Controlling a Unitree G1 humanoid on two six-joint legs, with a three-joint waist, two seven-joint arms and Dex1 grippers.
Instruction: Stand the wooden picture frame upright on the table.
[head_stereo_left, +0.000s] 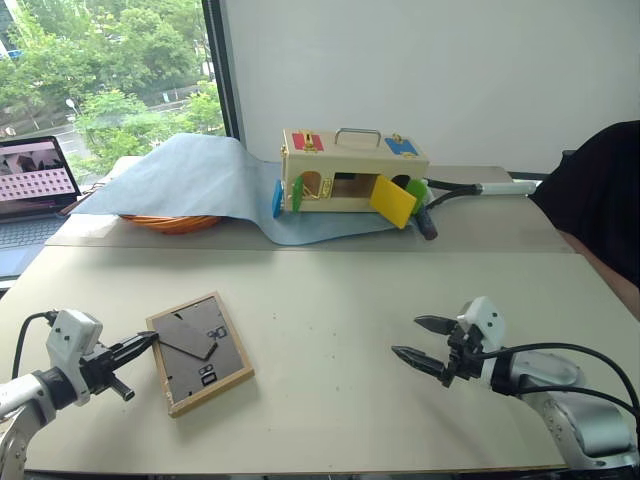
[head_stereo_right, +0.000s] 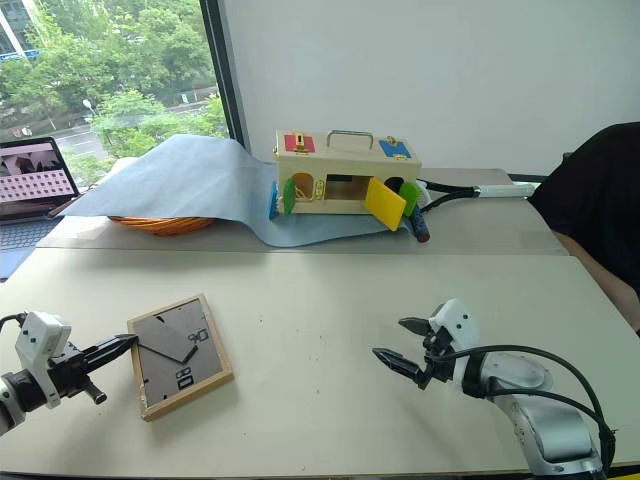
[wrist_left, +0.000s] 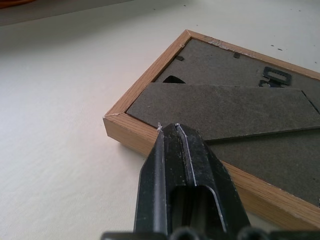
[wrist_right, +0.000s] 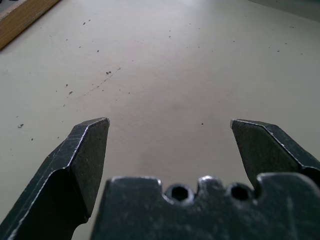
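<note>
Beige desk (head_stereo_left: 330, 330) by a window, white wall behind. Wooden picture frame (head_stereo_left: 199, 352) lies flat, face down, near the desk's front-left corner, turned a bit askew to the desk edges. Grey backing board up, fold-out stand (wrist_left: 225, 110) lying on the backing, metal clips visible.

Left claw (head_stereo_left: 148, 341): fingers pressed together, nothing pinched. Tips sit at the frame's left corner, right over the wood rim where the stand's end lies; can't tell if they actually touch.

Right claw (head_stereo_left: 418, 338): spread wide, empty, low over bare desk towards the front-right, well apart from the frame.

Far side of the desk: pale wooden box (head_stereo_left: 352, 170) with coloured flaps and a metal handle, sitting on a pale blue cloth (head_stereo_left: 190, 175). The cloth also drapes over an orange basket (head_stereo_left: 172, 222) at the far left. Laptop (head_stereo_left: 32, 185) open past the left edge. Person's dark sleeve (head_stereo_left: 595, 195) at the right edge.
</note>
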